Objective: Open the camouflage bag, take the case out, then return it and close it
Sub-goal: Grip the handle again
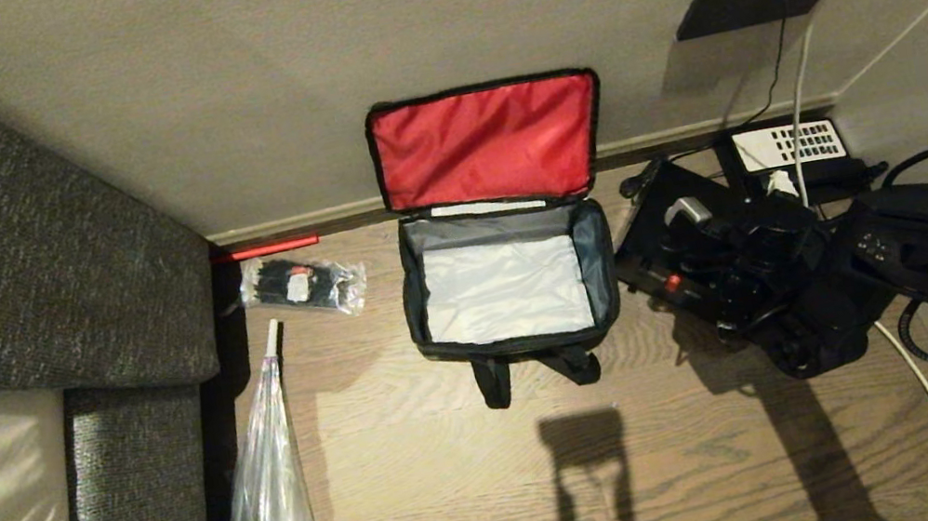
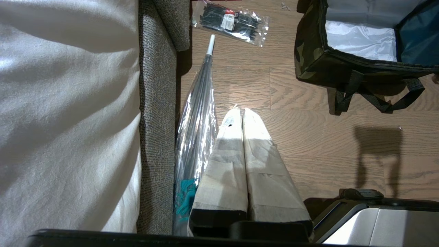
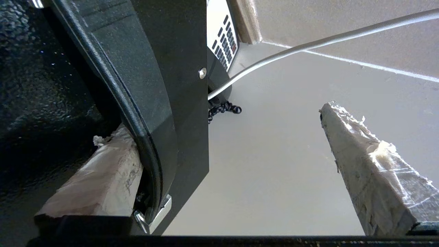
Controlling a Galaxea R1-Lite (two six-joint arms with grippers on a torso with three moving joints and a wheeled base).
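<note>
The camouflage bag (image 1: pixel 519 341) stands open on the wooden floor, its red-lined lid (image 1: pixel 488 143) leaning back against the wall. Only pale lining shows inside it. The black case (image 1: pixel 654 252) is out of the bag, on the floor just to its right. My right gripper (image 1: pixel 734 201) is at the case, open wide. In the right wrist view the case (image 3: pixel 164 85) sits against one taped finger (image 3: pixel 103 178) while the other finger (image 3: pixel 363 157) stands well apart from it. My left gripper (image 2: pixel 239 111) is shut and empty, parked high over the floor left of the bag (image 2: pixel 310 58).
A grey sofa (image 1: pixel 12 261) fills the left side. A clear plastic packet of black items (image 1: pixel 303 285) and a clear folded umbrella (image 1: pixel 269 501) lie beside it. A black telephone with a white keypad (image 1: pixel 787 146) and cables (image 1: pixel 800 72) crowd the right corner by the wall.
</note>
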